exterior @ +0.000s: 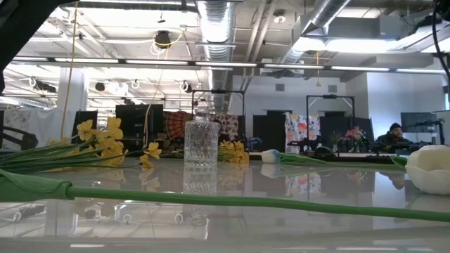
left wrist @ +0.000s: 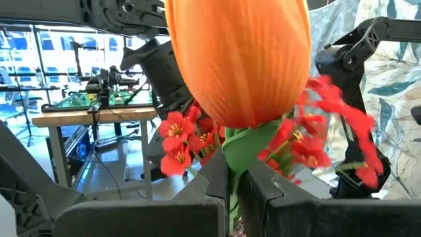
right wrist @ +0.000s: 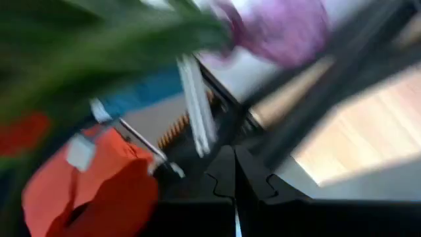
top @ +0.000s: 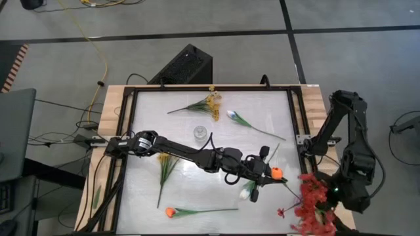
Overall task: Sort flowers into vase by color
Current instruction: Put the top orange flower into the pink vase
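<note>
My left gripper (top: 268, 172) (left wrist: 233, 181) reaches across the table toward its right side and is shut on an orange tulip (top: 277, 173). A white tulip bud (top: 246, 192) (exterior: 429, 169) lies just nearside of it. My right gripper (top: 330, 198) (right wrist: 235, 176) hangs at the table's right near corner, shut, with the red blossom spray (top: 312, 202) (left wrist: 309, 141) standing beside it. The glass vase (top: 199, 132) (exterior: 200, 140) stands upright mid-table. Yellow sprays (top: 211, 101) (top: 164, 164), another white tulip (top: 233, 116) and another orange tulip (top: 170, 212) lie flat on the table. My left gripper pinches the orange tulip between its two fingers (left wrist: 263, 187), at the green stem top (left wrist: 240, 148) right under the bud (left wrist: 243, 59). The bud stands upright above the fingertips, pointing up. My right gripper is shut on the red spray; blur hides which part of it the fingers have. The blossoms stand up above the table's right near corner.
A dark frame (top: 128, 98) rims the white table top. A long green stem (exterior: 211, 199) lies across the near side, and yellow blossoms (exterior: 105, 140) lie on the left. Cables and a black box (top: 187, 65) sit on the floor beyond the far edge.
</note>
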Controlling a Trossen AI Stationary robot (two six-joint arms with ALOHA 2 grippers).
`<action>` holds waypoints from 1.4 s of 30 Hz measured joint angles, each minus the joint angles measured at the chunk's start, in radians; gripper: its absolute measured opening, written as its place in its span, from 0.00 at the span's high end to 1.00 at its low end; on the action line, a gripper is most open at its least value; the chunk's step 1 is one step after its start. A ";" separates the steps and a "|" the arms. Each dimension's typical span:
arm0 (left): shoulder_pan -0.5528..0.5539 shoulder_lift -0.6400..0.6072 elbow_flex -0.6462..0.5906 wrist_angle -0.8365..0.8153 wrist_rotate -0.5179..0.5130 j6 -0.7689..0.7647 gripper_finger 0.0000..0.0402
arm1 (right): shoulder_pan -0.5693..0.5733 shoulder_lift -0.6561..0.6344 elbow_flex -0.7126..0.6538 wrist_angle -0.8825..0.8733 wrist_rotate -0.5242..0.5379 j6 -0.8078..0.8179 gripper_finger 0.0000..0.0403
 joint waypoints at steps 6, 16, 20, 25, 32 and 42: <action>-0.004 0.000 0.000 0.000 0.000 -0.001 1.00 | 0.000 0.017 -0.033 0.008 0.080 -0.036 0.95; -0.005 0.000 0.000 0.000 -0.001 -0.001 1.00 | 0.012 -0.002 -0.122 0.097 0.240 -0.054 0.95; -0.005 0.000 0.000 0.000 -0.004 0.000 1.00 | 0.020 -0.002 -0.122 0.092 0.266 -0.059 0.95; -0.004 0.000 0.000 0.000 -0.011 0.011 1.00 | 0.019 -0.002 -0.122 0.066 0.266 -0.058 0.95; 0.002 0.000 0.000 -0.197 0.020 0.027 1.00 | 0.019 0.005 -0.122 -0.011 0.290 -0.036 0.95; 0.006 0.000 -0.192 -0.178 -0.003 0.013 1.00 | 0.044 0.053 -0.122 -0.016 0.293 -0.055 0.95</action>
